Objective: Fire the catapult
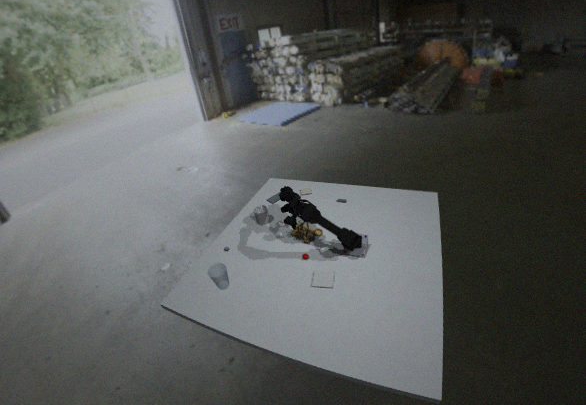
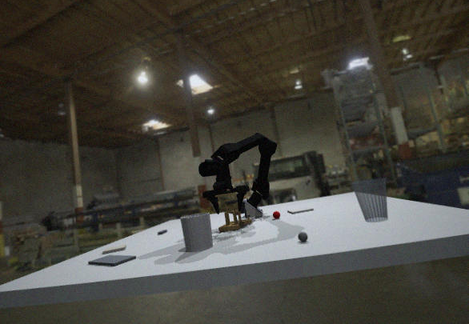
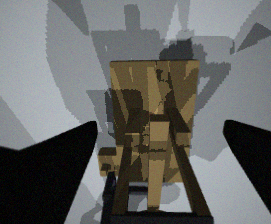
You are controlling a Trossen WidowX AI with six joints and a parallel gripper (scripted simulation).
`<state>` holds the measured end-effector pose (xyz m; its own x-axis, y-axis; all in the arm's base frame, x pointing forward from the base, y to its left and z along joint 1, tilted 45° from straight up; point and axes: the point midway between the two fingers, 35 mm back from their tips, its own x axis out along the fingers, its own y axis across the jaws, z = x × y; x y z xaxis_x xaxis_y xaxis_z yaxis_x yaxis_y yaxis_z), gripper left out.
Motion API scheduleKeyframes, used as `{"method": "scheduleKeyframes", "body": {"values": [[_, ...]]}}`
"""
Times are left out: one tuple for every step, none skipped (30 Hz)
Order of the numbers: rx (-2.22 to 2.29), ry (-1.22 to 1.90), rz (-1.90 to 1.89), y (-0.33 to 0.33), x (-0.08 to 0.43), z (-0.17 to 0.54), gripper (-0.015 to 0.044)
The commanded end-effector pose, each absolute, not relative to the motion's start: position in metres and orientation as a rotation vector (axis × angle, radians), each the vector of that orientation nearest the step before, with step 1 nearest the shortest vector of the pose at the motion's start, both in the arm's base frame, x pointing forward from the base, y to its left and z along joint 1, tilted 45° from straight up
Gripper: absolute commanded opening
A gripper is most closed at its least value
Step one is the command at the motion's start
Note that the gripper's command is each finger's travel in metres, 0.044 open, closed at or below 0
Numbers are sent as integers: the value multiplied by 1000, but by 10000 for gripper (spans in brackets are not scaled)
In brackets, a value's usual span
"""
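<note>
White table (image 1: 380, 315) (image 2: 340, 248); jaws (image 2: 229, 208) (wide open) around catapult (image 1: 304, 233) (image 2: 231, 225) (image 3: 153, 75).

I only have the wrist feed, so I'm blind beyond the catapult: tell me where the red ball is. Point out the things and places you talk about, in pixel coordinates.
Observer: The red ball (image 1: 305, 256) (image 2: 276, 215) lies on the table beside the catapult (image 1: 305, 235) (image 2: 236, 226) (image 3: 158, 145), not loaded in it.
Operator: Find me the mug.
Observer: An opaque, greyish cup, probably the white mug (image 1: 260, 216) (image 2: 197, 233), stands upright in front of the catapult in the exterior view.
Operator: My view shows the tool's fingers apart. Report their height.
Observer: From the side, the tips of the open tool (image 1: 288, 215) (image 2: 230, 211) (image 3: 161, 127) hang above the table.
</note>
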<state>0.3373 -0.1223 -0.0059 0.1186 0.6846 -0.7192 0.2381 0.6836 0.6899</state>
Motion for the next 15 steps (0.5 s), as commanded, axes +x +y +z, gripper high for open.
{"method": "scheduleKeyframes", "body": {"values": [[823, 1457, 387, -117, 338, -11, 440], [823, 1457, 387, -115, 338, -12, 440], [823, 1457, 387, -114, 338, -13, 440], [823, 1457, 387, -113, 338, -14, 440], [823, 1457, 387, -112, 338, -15, 440], [823, 1457, 387, -111, 339, -16, 440], [823, 1457, 387, -110, 339, -18, 440], [823, 1457, 387, -109, 339, -19, 440], [823, 1457, 387, -107, 339, -20, 440], [823, 1457, 387, -106, 339, -21, 440], [823, 1457, 387, -105, 339, -22, 440], [823, 1457, 388, -104, 339, -23, 440], [823, 1457, 388, -103, 340, -24, 440], [823, 1457, 388, -102, 340, -25, 440], [823, 1457, 388, -100, 340, -27, 440]]}}
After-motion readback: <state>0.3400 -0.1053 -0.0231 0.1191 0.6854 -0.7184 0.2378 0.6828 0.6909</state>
